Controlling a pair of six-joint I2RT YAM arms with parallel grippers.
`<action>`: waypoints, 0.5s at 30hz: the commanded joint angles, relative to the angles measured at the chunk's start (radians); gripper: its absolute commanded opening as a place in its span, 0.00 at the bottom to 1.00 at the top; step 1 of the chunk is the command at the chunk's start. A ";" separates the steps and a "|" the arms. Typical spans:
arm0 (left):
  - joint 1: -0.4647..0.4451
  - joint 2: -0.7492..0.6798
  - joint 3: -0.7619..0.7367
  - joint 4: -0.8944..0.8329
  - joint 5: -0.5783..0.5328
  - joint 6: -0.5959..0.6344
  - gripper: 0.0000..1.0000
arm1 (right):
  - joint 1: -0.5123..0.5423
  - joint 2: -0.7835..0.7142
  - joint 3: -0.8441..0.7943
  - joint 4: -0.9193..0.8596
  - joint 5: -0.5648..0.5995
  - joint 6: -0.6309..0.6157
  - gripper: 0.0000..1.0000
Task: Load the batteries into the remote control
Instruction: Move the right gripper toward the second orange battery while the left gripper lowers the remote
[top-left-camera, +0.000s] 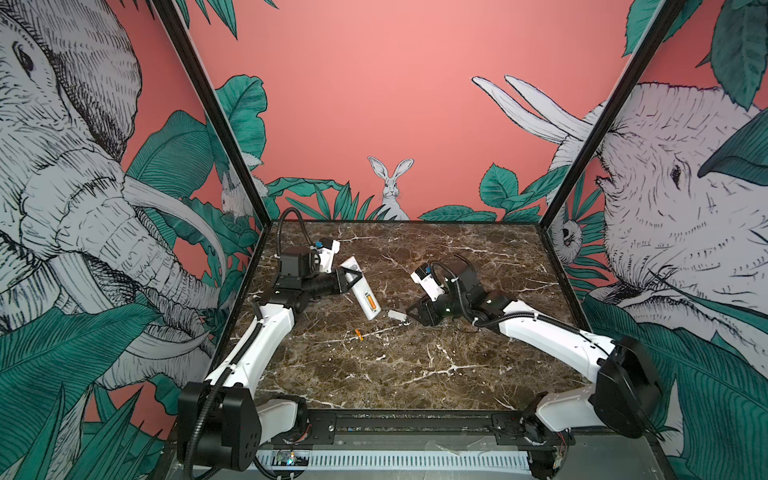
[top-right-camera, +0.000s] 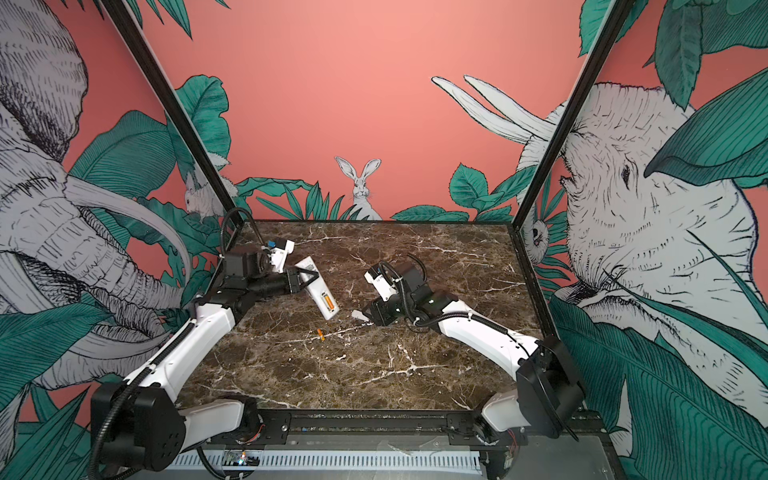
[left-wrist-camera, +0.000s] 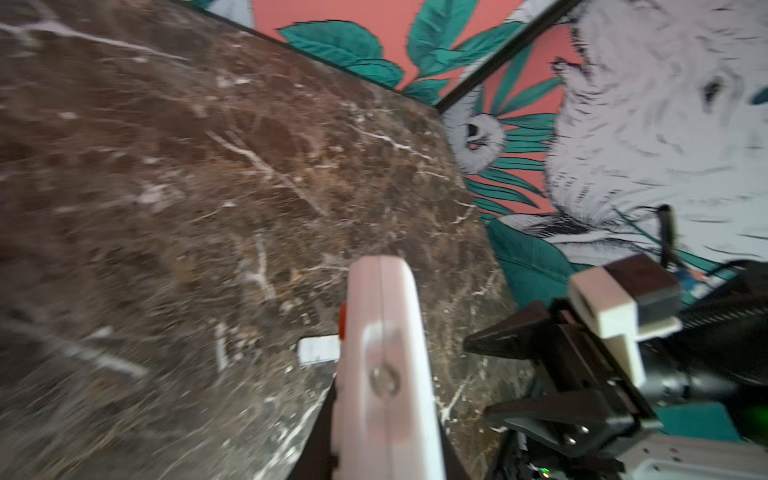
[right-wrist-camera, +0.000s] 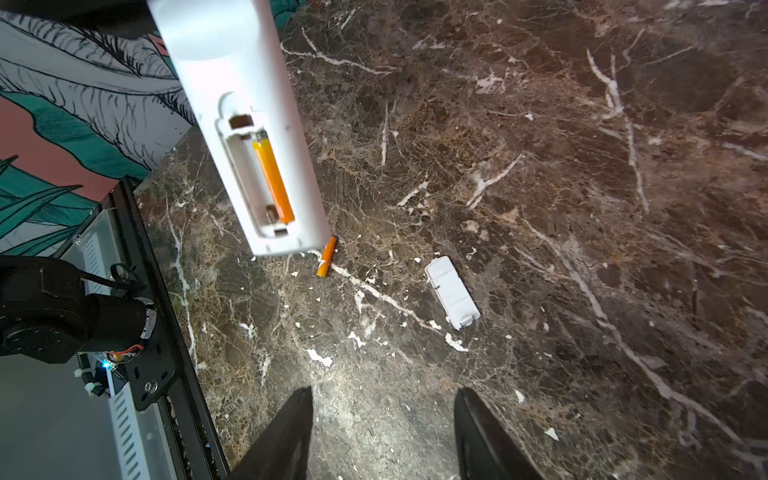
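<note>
Now loose battery (right-wrist-camera: 326, 257) lies on worktop (right-wrist-camera: 540, 208) left of right claw (right-wrist-camera: 383, 392), jaws apart, empty; long axis roughly along remote (right-wrist-camera: 232, 62), clamped in left claw (top-left-camera: 351, 277).

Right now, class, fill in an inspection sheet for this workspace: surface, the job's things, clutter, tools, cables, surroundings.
Surface: brown marble table with white veins; no spills seen.
Job's things: remote control is back up with its compartment open. The first battery is seated inside. The second battery is lying on the table.
Clutter: a small white cover lying flat, apart from the second battery.
Tools: left tool shut on the remote control. Right tool open and empty, above the table.
Cables: black hoses run along both arms; none lie on the job's things.
Surroundings: pink jungle mural walls with a rabbit and elephants.
</note>
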 joint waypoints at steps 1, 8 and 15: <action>0.035 -0.068 0.051 -0.272 -0.213 0.147 0.00 | 0.051 0.071 0.046 0.044 0.032 0.034 0.56; 0.065 -0.179 0.048 -0.391 -0.458 0.236 0.00 | 0.188 0.283 0.186 0.009 0.132 0.085 0.56; 0.068 -0.291 0.023 -0.434 -0.633 0.288 0.00 | 0.282 0.472 0.391 -0.085 0.200 0.108 0.53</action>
